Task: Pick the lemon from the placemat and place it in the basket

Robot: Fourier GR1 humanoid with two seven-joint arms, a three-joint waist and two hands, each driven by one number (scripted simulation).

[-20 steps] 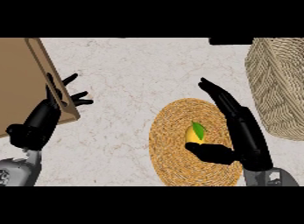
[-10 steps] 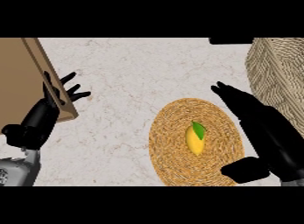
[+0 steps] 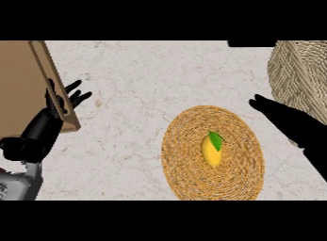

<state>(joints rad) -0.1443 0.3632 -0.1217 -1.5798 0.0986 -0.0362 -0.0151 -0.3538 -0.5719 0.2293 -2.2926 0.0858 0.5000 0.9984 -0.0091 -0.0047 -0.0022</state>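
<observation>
The right hand (image 3: 301, 127), fingers straight and holding nothing, hovers beside the lemon (image 3: 212, 149), which lies on its placemat (image 3: 186, 174), likely for a side grasp.

Lemon (image 3: 212, 149) lying on round woven placemat (image 3: 186, 169), untouched. Right hand (image 3: 294, 120) open, just right of placemat, below basket (image 3: 308, 75). Left hand (image 3: 54, 110) open at left edge of bench (image 3: 145, 80).

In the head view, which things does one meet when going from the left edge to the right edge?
Brown board → left hand → round woven placemat with the lemon on it → right hand → basket.
</observation>
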